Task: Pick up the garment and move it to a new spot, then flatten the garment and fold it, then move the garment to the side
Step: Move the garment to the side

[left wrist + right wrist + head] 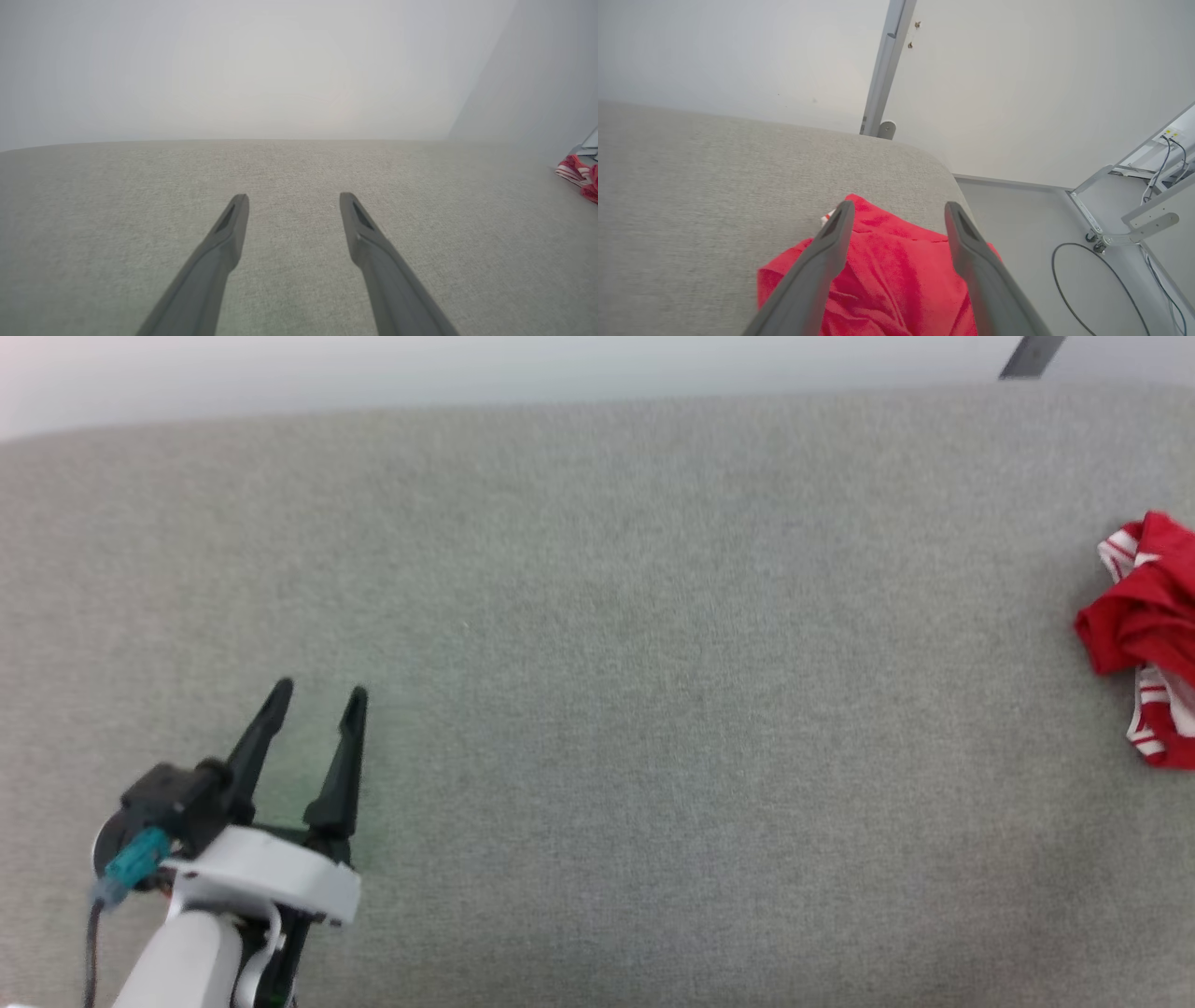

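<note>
Left arm: the pale forearm enters the head view at the lower left, with the left tool (318,693) pointing up and slightly right over the grey fabric counter (607,709). Its two dark fingers are spread apart with bare counter between them, and the tool holds nothing. In the left wrist view, the left tool (293,198) angles low over the counter, with the wall (261,70) beyond.

Garment: the red T-shirt (1144,625) lies crumpled at the right edge of the head view, striped trim showing, well apart from the left tool.

Right arm: in the right wrist view, the right tool (899,207) points forward above the T-shirt (887,280), near the counter's rounded corner. The fingers are spread wide, one over each side of the bunched red cloth. Nothing is gripped, and contact with the cloth cannot be determined. The floor (1017,219), a black cable (1099,261) and a metal post (887,65) lie beyond the corner.
</note>
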{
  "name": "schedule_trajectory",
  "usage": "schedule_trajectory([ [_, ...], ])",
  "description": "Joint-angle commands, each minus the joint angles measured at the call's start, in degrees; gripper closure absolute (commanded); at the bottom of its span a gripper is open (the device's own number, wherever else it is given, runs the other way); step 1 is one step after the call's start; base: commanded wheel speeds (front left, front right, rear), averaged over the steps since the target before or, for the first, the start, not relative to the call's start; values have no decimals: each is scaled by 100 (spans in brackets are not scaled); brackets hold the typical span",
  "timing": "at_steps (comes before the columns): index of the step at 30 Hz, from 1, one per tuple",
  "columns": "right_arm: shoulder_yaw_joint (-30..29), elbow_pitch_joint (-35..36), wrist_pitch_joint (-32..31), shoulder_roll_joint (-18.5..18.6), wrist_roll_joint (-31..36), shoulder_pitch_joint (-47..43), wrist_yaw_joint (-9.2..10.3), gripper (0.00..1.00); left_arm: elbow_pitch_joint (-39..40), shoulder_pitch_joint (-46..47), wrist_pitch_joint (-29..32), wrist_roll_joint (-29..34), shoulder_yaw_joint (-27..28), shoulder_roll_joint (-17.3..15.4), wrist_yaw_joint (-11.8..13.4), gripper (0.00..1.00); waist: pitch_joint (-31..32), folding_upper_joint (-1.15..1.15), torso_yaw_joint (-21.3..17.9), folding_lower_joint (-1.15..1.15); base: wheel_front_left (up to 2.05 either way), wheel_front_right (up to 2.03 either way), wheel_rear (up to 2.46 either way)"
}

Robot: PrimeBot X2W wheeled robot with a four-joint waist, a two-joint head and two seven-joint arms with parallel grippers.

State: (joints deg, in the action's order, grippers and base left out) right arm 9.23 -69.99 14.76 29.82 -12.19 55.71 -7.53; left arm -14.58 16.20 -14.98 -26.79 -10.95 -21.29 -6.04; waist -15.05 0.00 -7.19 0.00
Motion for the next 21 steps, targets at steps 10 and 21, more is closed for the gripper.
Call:
schedule_trajectory([
  [10, -367, 1965, 41, -734, -54, -1761, 10, 0, 186, -999, -20, -65, 608, 89, 42, 0, 1122, 0, 198, 0, 0, 0, 0],
  [21, -824, 3708, 41, -1225, 186, -3499, 10, 0, 259, -1722, -21, 142, 1190, 79, -5, 0, 1560, 0, 274, 0, 0, 0, 0],
])
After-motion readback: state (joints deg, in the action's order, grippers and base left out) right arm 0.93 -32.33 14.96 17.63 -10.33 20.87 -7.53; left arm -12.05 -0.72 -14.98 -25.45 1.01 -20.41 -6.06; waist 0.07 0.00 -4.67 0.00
